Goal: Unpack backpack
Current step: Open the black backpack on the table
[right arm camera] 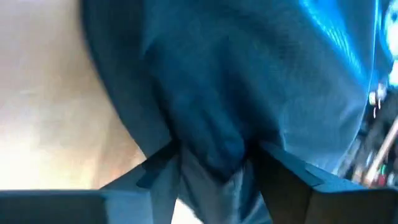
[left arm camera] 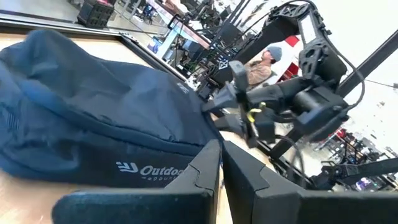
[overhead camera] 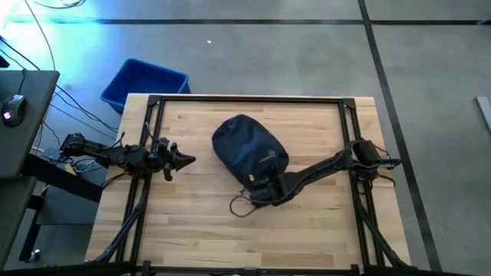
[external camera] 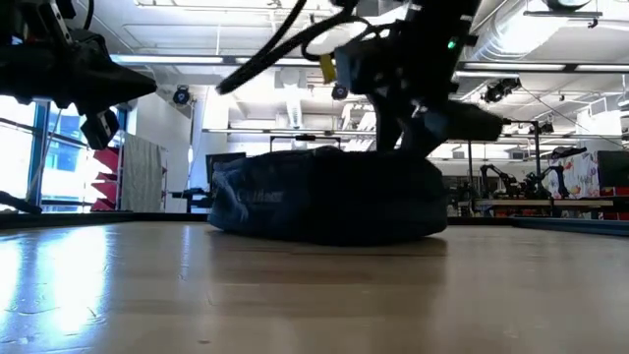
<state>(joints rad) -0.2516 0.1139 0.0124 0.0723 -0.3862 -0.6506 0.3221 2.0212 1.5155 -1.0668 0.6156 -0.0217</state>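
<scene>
Navy backpack (left arm camera: 93,118), white "Outdoor" label, right gripper (right arm camera: 211,158) pinching fabric

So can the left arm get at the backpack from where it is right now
Probably yes. The left pincer, shut, sits apart from the backpack with only bare table between them. The right pincer already pinches a fold of fabric on the far side, so that end is taken.
</scene>
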